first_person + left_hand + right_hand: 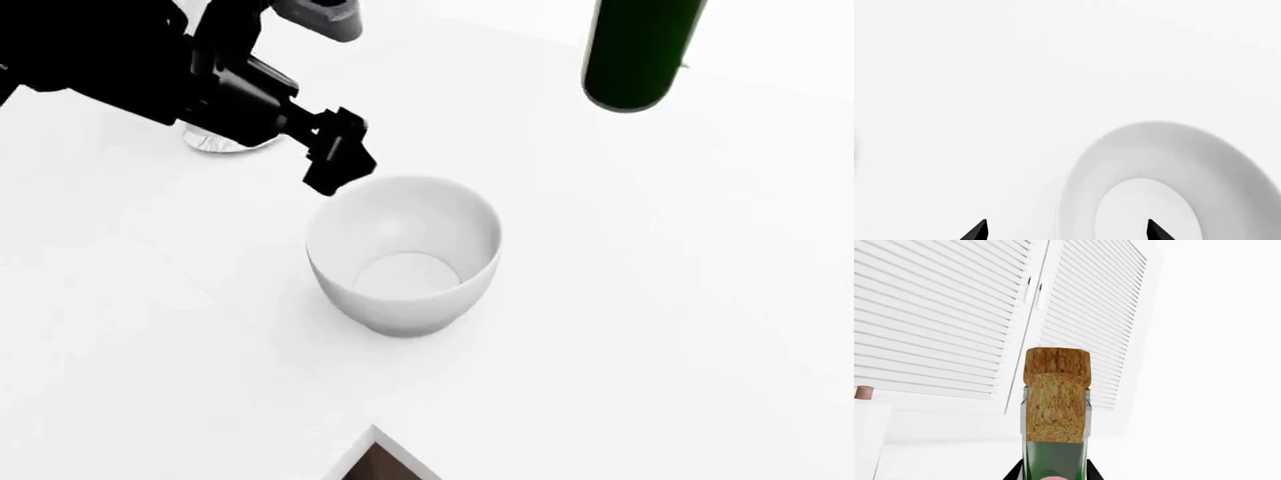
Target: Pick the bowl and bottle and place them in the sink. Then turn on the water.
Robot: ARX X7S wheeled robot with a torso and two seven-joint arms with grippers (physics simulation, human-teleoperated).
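Observation:
The white bowl (pixel 404 255) stands upright on the white counter (pixel 667 300). My left gripper (pixel 334 158) hovers over its far-left rim. In the left wrist view the gripper (pixel 1067 232) is open, and its two black fingertips (pixel 979 231) straddle the near wall of the bowl (pixel 1174 165). The green bottle (pixel 643 50) hangs above the counter at the back right, only its lower body showing. In the right wrist view my right gripper (pixel 1054 475) is shut on the neck of the bottle (pixel 1056 455), below the tan cork (pixel 1056 390). The sink and the water are out of view.
A silvery round base (pixel 227 143) shows behind my left arm. The counter's edge forms a notch with a brown gap (pixel 380 462) at the front. White louvred doors (pixel 954 315) stand behind the bottle in the right wrist view.

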